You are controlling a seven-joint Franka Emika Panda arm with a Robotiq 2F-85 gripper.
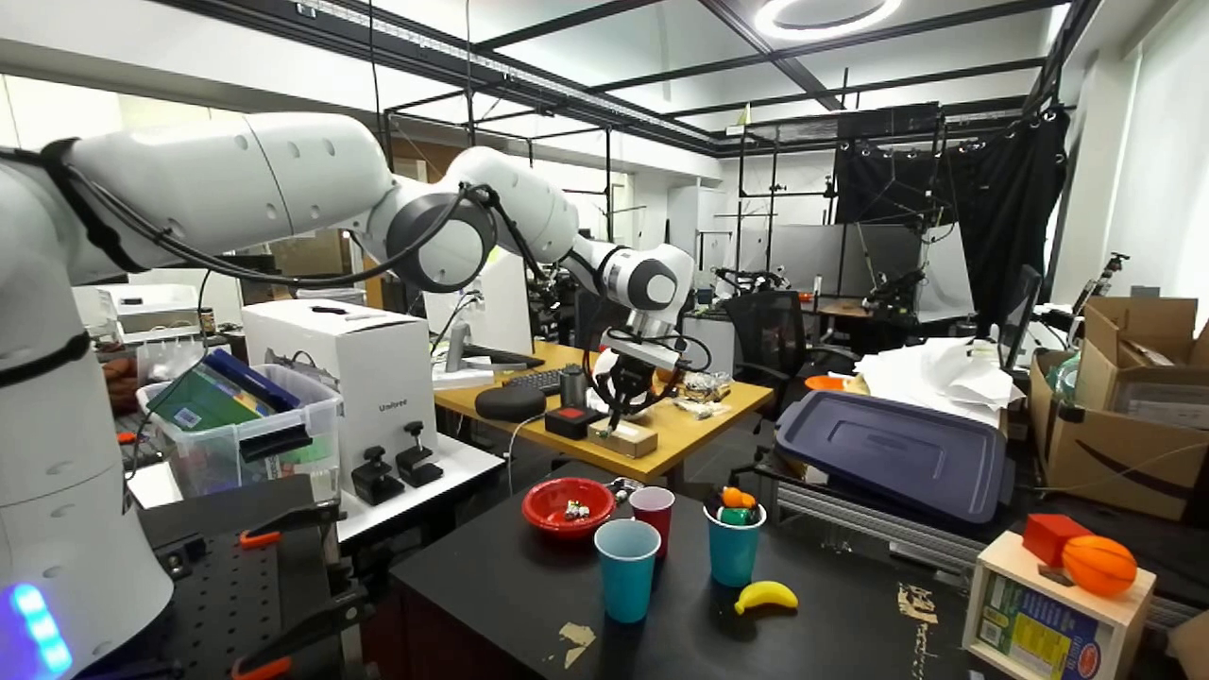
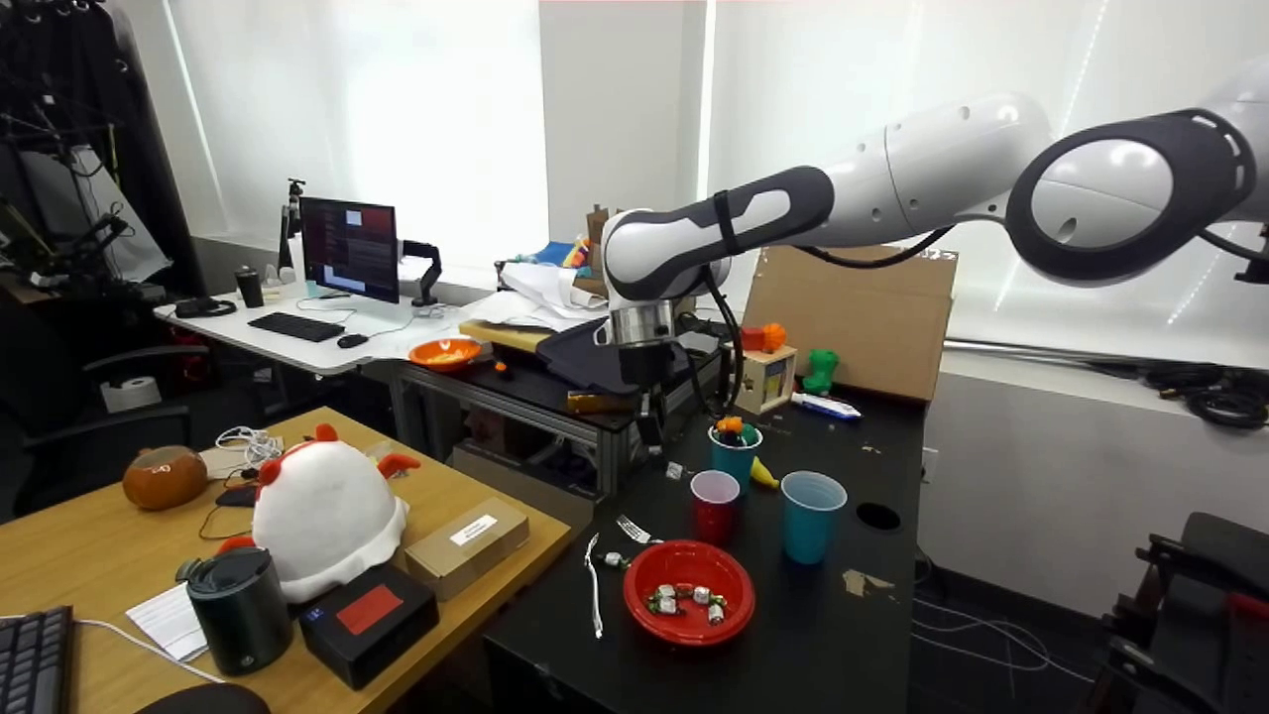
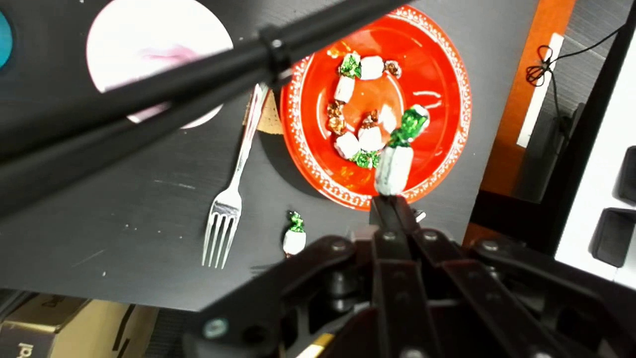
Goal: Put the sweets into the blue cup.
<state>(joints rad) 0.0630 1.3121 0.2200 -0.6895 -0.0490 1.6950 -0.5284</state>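
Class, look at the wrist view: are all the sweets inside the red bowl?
No: one wrapped sweet lies on the black tabletop near the fork, outside the red bowl.

One white, green-foiled sweet [image 3: 394,170] is noted pinched in the jaws, similar sweets [image 3: 347,145] lie in a round red bowl [image 3: 443,136], a loose sweet [image 3: 294,242] rests near it on the black desk [image 3: 149,223], where a tapered blue cup [image 1: 627,578] and a matching, filled blue cup [image 1: 733,557] stand upright.
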